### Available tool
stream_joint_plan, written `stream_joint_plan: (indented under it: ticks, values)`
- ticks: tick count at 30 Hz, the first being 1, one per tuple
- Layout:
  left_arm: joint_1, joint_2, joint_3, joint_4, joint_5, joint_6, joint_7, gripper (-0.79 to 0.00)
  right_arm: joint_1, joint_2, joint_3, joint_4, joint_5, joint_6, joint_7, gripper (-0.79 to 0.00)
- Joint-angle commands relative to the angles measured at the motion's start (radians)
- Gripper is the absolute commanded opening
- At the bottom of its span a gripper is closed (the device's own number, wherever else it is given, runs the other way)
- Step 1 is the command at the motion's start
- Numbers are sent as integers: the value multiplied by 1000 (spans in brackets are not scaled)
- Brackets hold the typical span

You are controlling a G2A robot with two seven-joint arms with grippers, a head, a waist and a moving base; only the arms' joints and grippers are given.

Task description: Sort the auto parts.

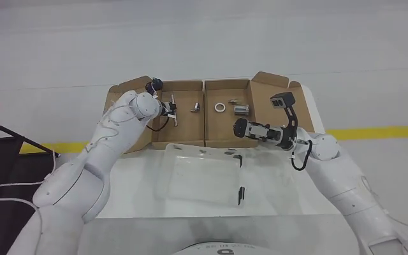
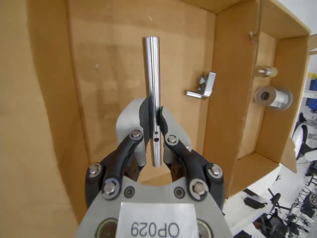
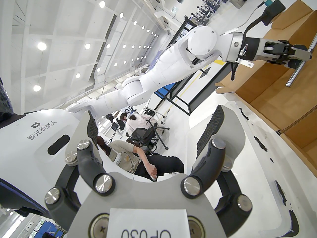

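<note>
Slippage is the danger here: your left gripper (image 2: 154,115) clenches the steel rod (image 2: 152,70) off its middle, so the long free end can tilt or slide out on a quick move and knock the L-shaped bracket (image 2: 201,89) lying near it in the cardboard box (image 2: 49,100). The rod runs forward between the fingers (image 2: 145,116), over the box floor. Your right gripper (image 3: 153,122) is spread wide, holding nothing.
</note>
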State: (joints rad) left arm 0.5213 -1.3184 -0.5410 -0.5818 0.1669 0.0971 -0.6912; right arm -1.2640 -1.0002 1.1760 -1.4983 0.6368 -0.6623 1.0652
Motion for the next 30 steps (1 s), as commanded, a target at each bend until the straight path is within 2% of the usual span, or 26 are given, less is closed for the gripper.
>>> stream_joint_plan:
  ticks: [1,2,4,5,7,13,16,18,21,25,27,30]
  values:
    - [-7,-12,5,31,5,-18,-3,-785,0,0,0,0,0,0,0,0]
    - [-11,-18,7,45,6,-27,-2,-751,0,0,0,0,0,0,0,0]
    - [-16,-30,10,71,8,-41,-3,-570,0,0,0,0,0,0,0,0]
    - [-19,-35,11,81,10,-47,-1,-449,0,0,0,0,0,0,0,0]
    - [-23,-45,14,99,17,-60,3,0,0,0,0,0,0,0,0,0]
    - [-34,-64,22,129,59,-112,19,0,0,0,0,0,0,0,0,0]
    - [-33,-61,4,123,54,-189,63,0,0,0,0,0,0,0,0,0]
    - [-28,-50,-26,111,23,-274,94,0,0,0,0,0,0,0,0,0]
    - [-6,-23,-86,80,-35,-438,147,0,0,0,0,0,0,0,0,0]
    - [65,30,-166,6,-70,-697,216,0,0,0,0,0,0,0,0,0]
    - [111,58,-209,-37,-82,-799,240,0,0,0,0,0,0,0,0,0]
    - [193,99,-274,-124,-93,-903,266,0,0,0,0,0,0,0,0,0]
